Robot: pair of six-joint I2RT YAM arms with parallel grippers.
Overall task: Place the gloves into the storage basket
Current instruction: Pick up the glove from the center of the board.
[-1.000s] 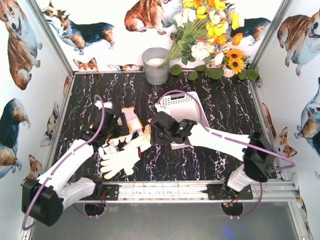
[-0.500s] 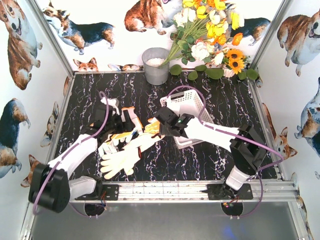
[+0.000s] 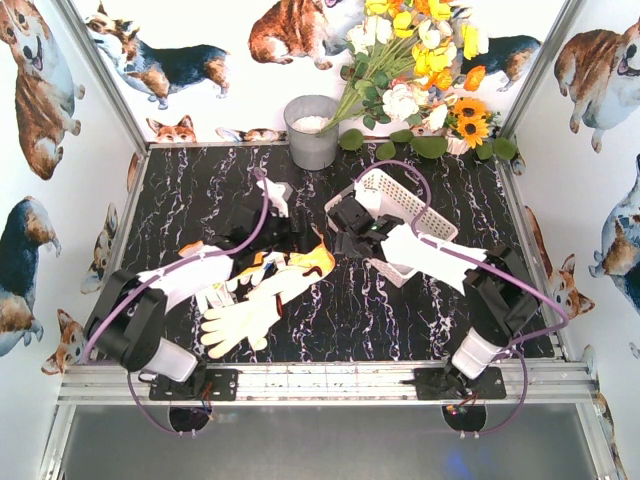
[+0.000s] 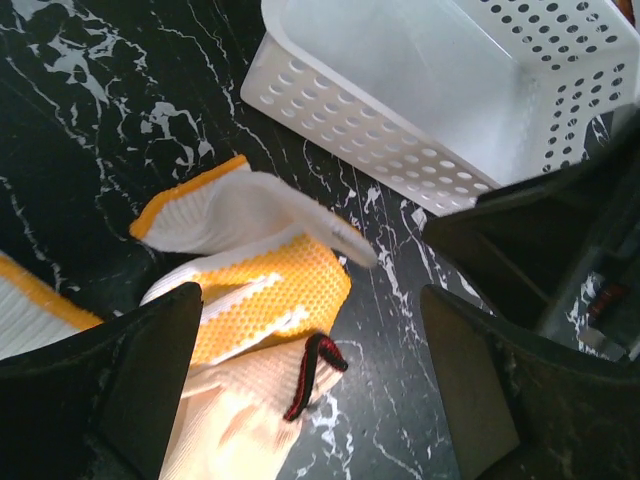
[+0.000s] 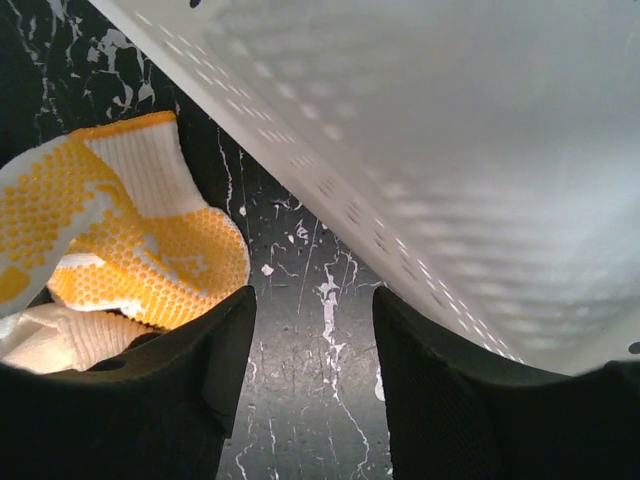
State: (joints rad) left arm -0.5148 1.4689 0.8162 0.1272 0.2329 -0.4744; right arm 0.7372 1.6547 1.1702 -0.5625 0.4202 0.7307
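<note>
My left claw (image 4: 310, 300): fingers spread wide, angled down. My right claw (image 5: 312, 310): fingers apart too. Both arms reach forward and inward, claws near each other mid-field.

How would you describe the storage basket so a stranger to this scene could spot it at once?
On the black marble table, look right of centre, in front of the flowers. The storage basket sits askew. It alone is white, rectangular and pierced with holes; the bucket is grey and round, the gloves soft.
</note>
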